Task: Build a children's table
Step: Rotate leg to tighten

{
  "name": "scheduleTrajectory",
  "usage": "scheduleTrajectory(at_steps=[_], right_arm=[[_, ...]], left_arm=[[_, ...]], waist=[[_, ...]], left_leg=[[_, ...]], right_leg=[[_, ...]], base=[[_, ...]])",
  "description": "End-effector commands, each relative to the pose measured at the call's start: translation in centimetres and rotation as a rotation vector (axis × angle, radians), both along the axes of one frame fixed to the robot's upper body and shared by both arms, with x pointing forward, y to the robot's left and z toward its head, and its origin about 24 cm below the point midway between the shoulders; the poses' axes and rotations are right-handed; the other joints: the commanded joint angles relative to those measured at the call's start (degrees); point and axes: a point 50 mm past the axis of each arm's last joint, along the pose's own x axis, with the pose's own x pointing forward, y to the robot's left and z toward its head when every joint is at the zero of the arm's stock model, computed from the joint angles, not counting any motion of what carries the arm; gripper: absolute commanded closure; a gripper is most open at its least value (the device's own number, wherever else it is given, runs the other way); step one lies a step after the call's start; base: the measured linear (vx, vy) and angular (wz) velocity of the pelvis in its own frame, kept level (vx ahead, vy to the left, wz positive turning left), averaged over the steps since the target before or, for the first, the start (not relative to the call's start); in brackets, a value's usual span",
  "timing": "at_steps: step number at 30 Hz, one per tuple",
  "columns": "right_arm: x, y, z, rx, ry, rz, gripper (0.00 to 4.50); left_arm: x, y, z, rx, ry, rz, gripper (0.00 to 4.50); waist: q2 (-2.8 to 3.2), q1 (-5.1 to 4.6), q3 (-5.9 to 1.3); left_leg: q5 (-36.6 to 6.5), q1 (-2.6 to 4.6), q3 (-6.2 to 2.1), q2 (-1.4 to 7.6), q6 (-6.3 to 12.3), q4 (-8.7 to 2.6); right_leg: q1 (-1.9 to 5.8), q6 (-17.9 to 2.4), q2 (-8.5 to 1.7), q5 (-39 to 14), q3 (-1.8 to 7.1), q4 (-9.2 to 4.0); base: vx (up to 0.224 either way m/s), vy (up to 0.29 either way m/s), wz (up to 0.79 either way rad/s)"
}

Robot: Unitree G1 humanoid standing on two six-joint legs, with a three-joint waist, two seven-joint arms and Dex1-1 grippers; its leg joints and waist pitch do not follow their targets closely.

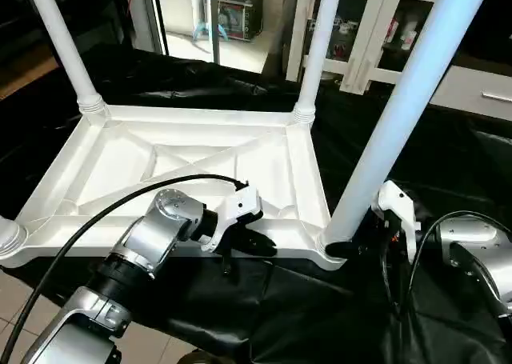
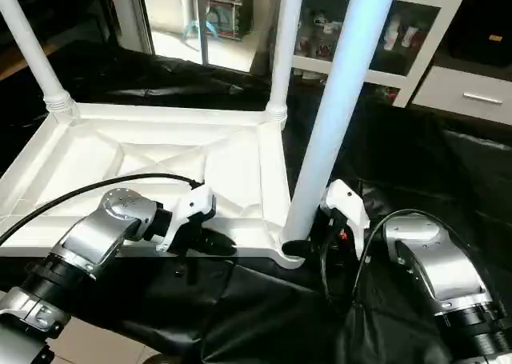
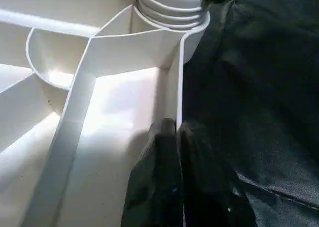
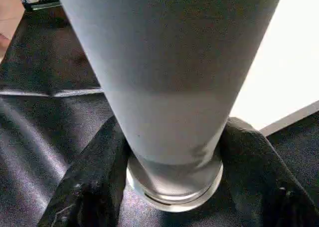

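Note:
The children's table top (image 1: 120, 160) lies upside down on black cloth, ribbed underside facing up. White legs stand in its far-left (image 1: 64, 48), far-right (image 1: 320, 44) and near-right (image 1: 400, 116) corner sockets, and a leg's base (image 1: 6, 238) shows at the near-left corner. My left gripper (image 3: 179, 152) is shut on the thin near rim (image 3: 178, 87) of the top, one black finger (image 3: 159, 187) on each side of the wall. My right gripper (image 4: 174, 152) sits at the bottom of the near-right leg (image 4: 169, 77), both fingers (image 4: 94, 182) pressed against its sides just above the socket.
Black cloth (image 1: 448, 164) covers the work surface around the top. A white glass-door cabinet (image 1: 376, 28) and a drawer front (image 1: 480, 92) stand behind. Tile floor (image 1: 160, 348) shows at the near edge. A black cable (image 1: 104, 212) arcs over my left forearm.

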Motion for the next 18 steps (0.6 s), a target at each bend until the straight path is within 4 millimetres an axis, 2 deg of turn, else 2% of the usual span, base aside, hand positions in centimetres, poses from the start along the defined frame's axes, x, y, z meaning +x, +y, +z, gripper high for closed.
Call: scheduleTrajectory(at_steps=[1,3,4,5,6,7,8,9,10,11,12,13,14,15,16,17,18], right_arm=[[0.1,0.2,-1.2,-0.020,0.029,-0.057,2.16],[1.4,0.3,-2.0,-0.040,0.004,-0.226,2.17],[1.4,0.3,-2.0,-0.040,0.004,-0.226,2.17],[2.2,0.2,-2.4,-0.044,-0.005,-0.341,2.17],[2.6,0.2,-2.6,-0.046,-0.007,-0.400,2.19],[3.6,0.3,-3.0,-0.049,-0.009,-0.559,2.19],[3.6,0.3,-3.0,-0.049,-0.009,-0.559,2.28],[4.3,0.5,-3.4,-0.045,-0.004,-0.671,2.28],[4.9,1.0,-3.7,-0.044,0.001,-0.792,2.31],[5.6,1.9,-4.0,-0.022,0.001,-0.932,2.35],[6.0,2.6,-4.1,-0.008,0.005,-1.015,2.37],[6.0,2.6,-4.1,-0.008,0.005,-1.015,2.39],[6.3,4.0,-4.1,-0.018,-0.017,-1.032,2.40],[6.5,5.2,-4.0,-0.025,-0.037,-1.011,2.41],[6.5,5.6,-4.0,-0.027,-0.044,-1.004,2.41],[6.5,5.7,-4.0,-0.027,-0.045,-1.001,2.43],[6.6,7.9,-3.9,-0.052,-0.086,-0.940,2.44]], left_arm=[[0.0,-1.0,0.2,-0.046,0.009,0.010,4.50],[0.8,-1.2,0.0,-0.043,-0.002,0.101,4.50],[0.8,-1.2,0.0,-0.043,-0.002,0.101,4.50],[1.4,-1.3,0.0,-0.038,-0.012,0.173,4.50],[1.7,-1.4,-0.1,-0.036,-0.016,0.213,4.50],[2.6,-1.5,-0.1,-0.031,-0.023,0.339,4.50],[2.6,-1.5,-0.1,-0.031,-0.023,0.339,4.50],[3.4,-1.7,-0.1,-0.028,-0.026,0.434,4.50],[4.1,-2.0,-0.1,-0.030,-0.030,0.530,4.50],[4.9,-2.7,0.3,-0.049,-0.056,0.619,4.50],[5.4,-3.1,0.6,-0.062,-0.074,0.666,4.50],[5.4,-3.1,0.6,-0.062,-0.074,0.666,4.50],[5.8,-3.8,1.0,-0.071,-0.102,0.699,4.50],[6.0,-4.2,1.2,-0.071,-0.129,0.714,4.50],[6.1,-4.3,1.3,-0.071,-0.139,0.719,4.50],[6.1,-4.3,1.3,-0.071,-0.141,0.720,4.50],[6.5,-4.9,1.6,-0.067,-0.177,0.741,4.50]], waist=[[-0.66,-0.37,-3.70],[-0.71,-0.66,-3.54],[-0.80,-1.09,-3.45],[-0.90,-1.39,-3.47],[-0.89,-1.61,-3.42],[-0.64,-1.82,-3.25],[-0.84,-2.55,-3.29],[-0.92,-2.58,-3.42],[-0.66,-2.79,-3.43],[-0.71,-3.40,-3.18],[-0.94,-3.47,-3.63],[-0.93,-3.47,-3.78],[-0.73,-3.26,-3.75],[-0.87,-3.29,-3.68],[-0.76,-3.25,-3.69],[-0.73,-3.04,-3.80],[-0.89,-3.08,-3.80]], left_leg=[[-11.3,0.98,-2.26,4.63,2.58,-4.30],[-12.8,1.13,-2.32,4.54,1.78,-4.43],[-14.1,0.99,-2.47,4.36,0.85,-4.51],[-15.6,1.03,-2.68,4.44,0.12,-4.58],[-16.0,1.16,-2.68,4.50,-0.20,-4.60],[-16.7,1.38,-2.68,4.41,-0.62,-4.66],[-20.3,1.67,-3.12,3.95,-2.14,-4.46],[-20.0,1.42,-3.25,4.05,-2.16,-4.51],[-18.9,1.34,-3.10,4.28,-1.89,-4.74],[-20.5,1.68,-3.00,3.90,-2.64,-4.66],[-21.2,1.72,-3.36,3.67,-3.07,-4.47],[-20.1,1.50,-3.33,3.77,-2.91,-4.58],[-18.3,1.29,-3.20,4.01,-2.38,-4.74],[-17.9,1.37,-2.90,3.94,-1.99,-4.85],[-17.9,1.39,-2.82,3.83,-1.74,-4.78],[-17.0,1.36,-2.77,3.92,-1.51,-4.84],[-16.5,1.13,-2.69,3.89,-1.11,-4.84]], right_leg=[[2.26,-13.3,-4.69,-14.5,3.04,-4.49],[2.06,-13.0,-4.65,-17.0,2.96,-4.81],[2.16,-12.3,-4.69,-19.8,2.83,-5.04],[2.30,-11.1,-4.82,-22.4,2.75,-5.28],[2.09,-10.9,-4.74,-23.0,2.82,-5.28],[1.75,-10.9,-4.58,-23.8,2.78,-5.42],[1.75,-9.0,-4.89,-30.7,2.16,-6.21],[2.07,-8.3,-5.03,-30.8,2.19,-6.26],[1.76,-8.3,-4.85,-28.2,2.43,-6.13],[0.97,-8.4,-4.44,-29.0,2.28,-6.33],[1.42,-7.7,-4.78,-30.5,1.93,-6.44],[1.54,-7.6,-4.89,-29.5,2.12,-6.37],[1.47,-7.8,-4.82,-26.1,2.35,-6.31],[1.31,-8.3,-4.51,-23.3,2.45,-6.18],[1.23,-8.6,-4.51,-22.8,2.48,-6.13],[1.53,-8.9,-4.59,-20.8,2.57,-5.87],[1.53,-9.1,-4.58,-20.0,2.63,-5.82]], base=[[0.000,0.000,0.00],[0.000,0.000,0.00],[0.000,0.000,0.00],[0.000,0.000,0.00],[0.000,0.000,0.00],[0.000,0.000,0.00],[0.000,0.000,0.00],[0.000,0.000,0.00],[0.000,0.000,0.00],[0.000,0.000,0.00],[0.000,0.000,0.00],[0.000,0.000,0.00],[0.000,0.000,0.00],[0.000,0.000,0.00],[0.000,0.000,0.00],[0.000,0.000,0.00],[0.000,0.000,0.00]])
